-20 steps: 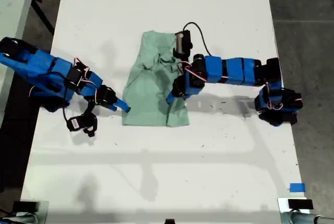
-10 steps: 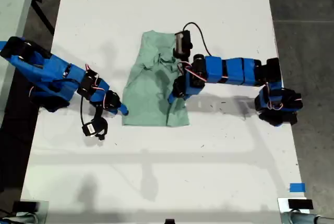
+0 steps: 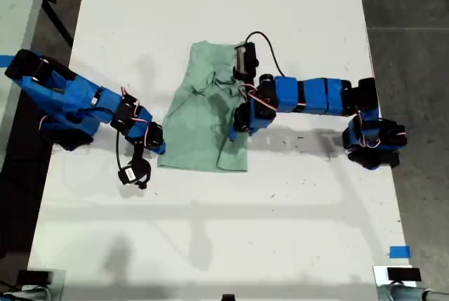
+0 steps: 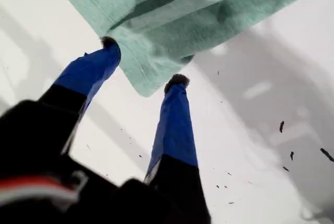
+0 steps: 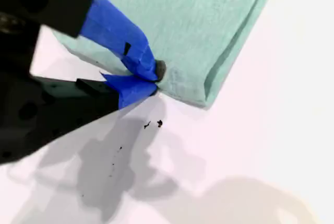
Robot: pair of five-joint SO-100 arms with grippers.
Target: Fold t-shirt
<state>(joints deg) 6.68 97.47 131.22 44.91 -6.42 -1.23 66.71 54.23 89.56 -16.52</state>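
Item 1: plain pale mint-green short-sleeved cloth t-shirt (image 3: 200, 115), lying on the white flat surface (image 3: 210, 231) near its middle, between the 2 blue arms. It is partly folded, with creases and overlapping layers on the half toward the exterior view's right, and its straight hem is toward the bottom of the exterior view. Item 2: my second end effector (image 3: 160, 148), on the arm reaching in from the exterior view's left. It sits at the shirt's edge, just above the hem corner at the exterior view's lower left. In the second wrist view its 2 blue fingers (image 5: 117, 31) are pressed together, clamped on the cloth's edge, with the layered corner just beside them. Item 3: my first end effector (image 3: 233, 131), on the arm reaching in from the exterior view's right, low over the shirt's creased half. In the first wrist view its 2 blue fingers (image 4: 88, 70) stand apart, with a cloth corner pointing into the gap between them. The dark tips meet the cloth's edges on either side; nothing is clamped. Item 4: small blue rectangular tape scrap (image 3: 398, 252), on the surface well apart from the shirt, toward the exterior view's lower right. Item 5: a few black specks (image 5: 152, 125) on the surface, close to the clamped fingers.
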